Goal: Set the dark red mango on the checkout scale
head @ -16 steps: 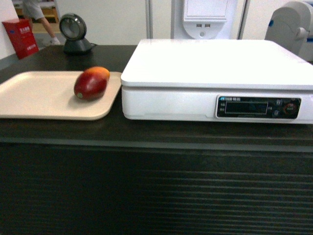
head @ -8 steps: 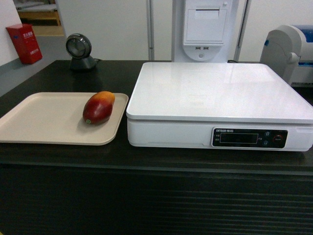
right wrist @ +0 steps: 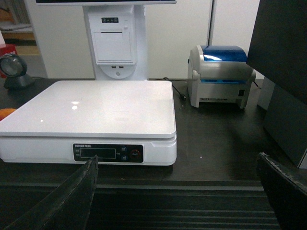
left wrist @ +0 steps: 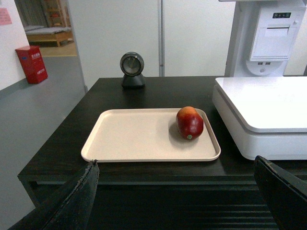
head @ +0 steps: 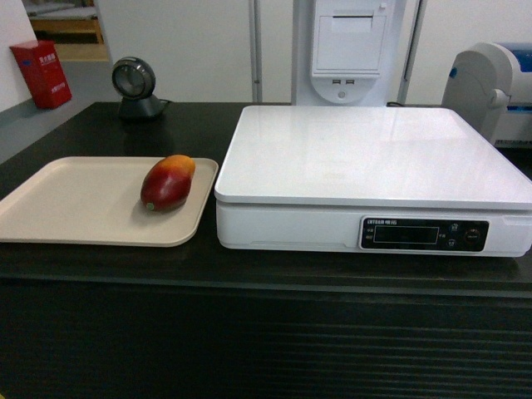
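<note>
Left gripper [left wrist: 175,196] jaws wide apart, nothing between them: only the two black finger tips show at the bottom corners of the left wrist view, low in front of the counter edge. Right gripper [right wrist: 177,196] same story, jaws spread, empty, tips at the bottom corners of the right wrist view. Neither gripper shows in the head view

Dark red oval mango with an orange-yellow end [head: 167,183] lies on its side on the flat beige rectangular tray [head: 75,204], near the tray's right edge, red end and small green sticker dot toward the camera. Not touching the scale

Large white boxy scale with a flat square platter [head: 374,158] sits just right of the tray, the two almost meeting at the tray's rounded corner. Platter bare. Dark display strip with buttons [head: 424,233] on its front face, right of centre

Both rest on the long black checkout counter with a ribbed dark front panel [head: 266,341]

Behind the tray: small round grey scanner on a stand [head: 134,86]. Behind the scale: white printer post [head: 347,46]. Far right on the counter: grey label printer with a blue lid [right wrist: 221,74]. Red box [head: 41,73] on the floor at back left
</note>
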Motion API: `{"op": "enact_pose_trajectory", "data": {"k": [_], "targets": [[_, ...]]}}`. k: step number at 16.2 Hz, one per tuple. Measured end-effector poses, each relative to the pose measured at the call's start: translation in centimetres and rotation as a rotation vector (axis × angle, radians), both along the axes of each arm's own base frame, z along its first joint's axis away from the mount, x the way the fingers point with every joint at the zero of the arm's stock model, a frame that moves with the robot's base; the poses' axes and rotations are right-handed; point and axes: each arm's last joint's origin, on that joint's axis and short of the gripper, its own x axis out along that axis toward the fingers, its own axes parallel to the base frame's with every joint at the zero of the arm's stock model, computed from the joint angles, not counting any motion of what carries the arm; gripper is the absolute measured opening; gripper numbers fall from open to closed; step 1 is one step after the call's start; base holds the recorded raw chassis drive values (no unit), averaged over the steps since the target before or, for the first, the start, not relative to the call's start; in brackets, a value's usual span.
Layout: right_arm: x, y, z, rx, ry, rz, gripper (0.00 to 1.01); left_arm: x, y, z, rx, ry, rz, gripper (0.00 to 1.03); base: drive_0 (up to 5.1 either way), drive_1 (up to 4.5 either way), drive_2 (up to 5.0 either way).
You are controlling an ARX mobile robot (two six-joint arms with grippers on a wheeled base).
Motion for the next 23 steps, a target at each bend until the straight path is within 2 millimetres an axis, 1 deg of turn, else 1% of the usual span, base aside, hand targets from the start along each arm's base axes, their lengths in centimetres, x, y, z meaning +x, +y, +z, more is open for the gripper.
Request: {"op": "enact_pose_trajectory", "data": {"k": [4, 6, 7, 9, 10, 15, 16, 17, 18, 19, 20, 21, 22, 23], "targets": [[0.0, 0.0, 0.0, 0.000, 0.000, 0.000, 0.98, 0.0, 0.0, 0.0, 0.000, 0.000, 0.000, 0.98, 0.0, 0.00, 0.0], [0.0, 0.0, 0.0, 0.000, 0.000, -0.001, 0.98, 0.2, -0.4, -0.1, -0.003, 0.164, 0.087, 0.98, 0.0, 0.00, 0.0], [0.0, 0.0, 0.0, 0.000, -0.001, 0.000, 0.98, 0.7, -0.9, 0.9, 0.003, 0.152, 0.094, 0.98, 0.0, 0.00, 0.0], [0.0, 0.0, 0.0, 0.000, 0.000, 0.000, 0.98, 1.4, -1.3, 2.7, -0.011, 0.071, 0.082, 0.98, 0.0, 0.00, 0.0], [0.0, 0.0, 0.0, 0.000, 0.000, 0.000, 0.98, 2.0, -1.4, 3.0, -0.015, 0.056, 0.065, 0.98, 0.0, 0.00, 0.0], [0.0, 0.0, 0.0, 0.000, 0.000, 0.000, 0.98, 3.1, -1.6, 2.9, -0.016, 0.060, 0.038, 0.98, 0.0, 0.00, 0.0], [0.0, 0.0, 0.0, 0.000, 0.000, 0.000, 0.98, 3.8, -1.5, 2.9, -0.017, 0.060, 0.031, 0.98, 0.0, 0.00, 0.0], [0.0, 0.0, 0.0, 0.000, 0.000, 0.000, 0.98, 5.0, -1.5, 3.0, -0.015, 0.056, 0.006, 0.98, 0.0, 0.00, 0.0], [0.0, 0.0, 0.0, 0.000, 0.000, 0.000, 0.98, 6.9, -1.5, 3.5, -0.006, 0.039, -0.028, 0.98, 0.0, 0.00, 0.0], [0.0, 0.0, 0.0, 0.000, 0.000, 0.000, 0.98, 9.5, -1.5, 4.3, 0.016, 0.017, -0.072, 0.98, 0.0, 0.00, 0.0], [0.0, 0.0, 0.0, 0.000, 0.000, 0.000, 0.98, 13.6, -2.0, 4.5, 0.063, 0.060, -0.135, 0.98, 0.0, 0.00, 0.0], [0.0, 0.0, 0.0, 0.000, 0.000, 0.000, 0.98, 20.0, -3.5, 2.3, 0.081, 0.272, -0.241, 0.98, 0.0, 0.00, 0.0], [0.0, 0.0, 0.0, 0.000, 0.000, 0.000, 0.98, 23.9, -4.6, 2.4, 0.074, 0.330, -0.296, 0.98, 0.0, 0.00, 0.0], [0.0, 0.0, 0.0, 0.000, 0.000, 0.000, 0.98, 25.5, -5.0, 2.4, 0.073, 0.354, -0.306, 0.98, 0.0, 0.00, 0.0]]}}
